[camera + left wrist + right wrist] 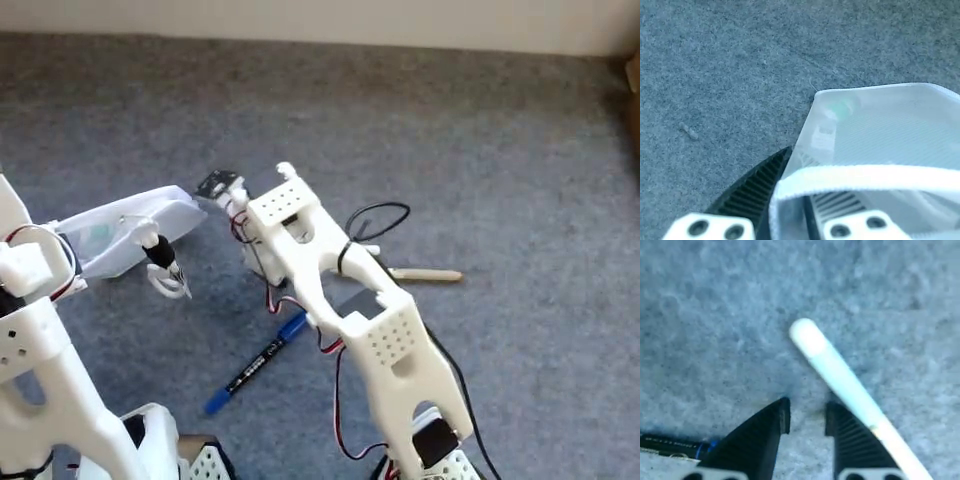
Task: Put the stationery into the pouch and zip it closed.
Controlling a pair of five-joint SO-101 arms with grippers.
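**Left arm holding a mesh pouch, right arm hanging over a stick**

From above, the left arm [40, 340] is holding a white mesh pouch [125, 235] at the left of the grey carpet [480, 130]. The right arm [340, 280] is stretching across the middle. A blue and black marker [255, 365] is lying on the carpet between the two arms. A pale stick [425, 274] is lying just beyond the right arm.

At the left wrist, the left gripper [805, 195] seems to be pinching the pouch's edge between its jaws, though fabric is hiding one fingertip. The pouch's white rim is running across them.

At the right wrist, the right gripper [807, 415] is hanging over the carpet with its jaws slightly apart, holding nothing. The stick is lying along one finger, outside the gap. The marker's end is showing on the other side.
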